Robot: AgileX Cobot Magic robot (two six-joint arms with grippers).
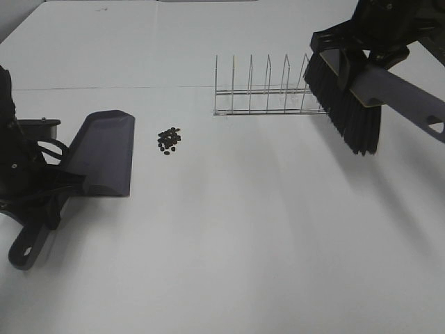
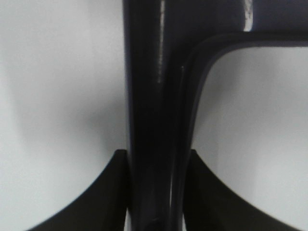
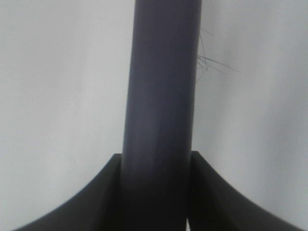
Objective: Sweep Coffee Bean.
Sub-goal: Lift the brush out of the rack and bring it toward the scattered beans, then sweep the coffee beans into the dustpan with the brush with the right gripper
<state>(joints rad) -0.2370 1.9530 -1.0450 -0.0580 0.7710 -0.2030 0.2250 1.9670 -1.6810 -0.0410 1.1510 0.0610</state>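
Note:
A small pile of dark coffee beans (image 1: 167,140) lies on the white table just right of the grey dustpan (image 1: 104,154). The dustpan rests on the table with its lip toward the beans. My left gripper (image 1: 38,174) is shut on the dustpan's handle (image 2: 156,120). My right gripper (image 1: 379,31) is shut on the grey handle (image 3: 161,106) of a brush, held in the air at the far right. The brush's black bristles (image 1: 344,101) hang down, well right of the beans.
A wire rack (image 1: 268,90) stands behind the beans, between them and the brush. The table's back edge runs along the top of the exterior view.

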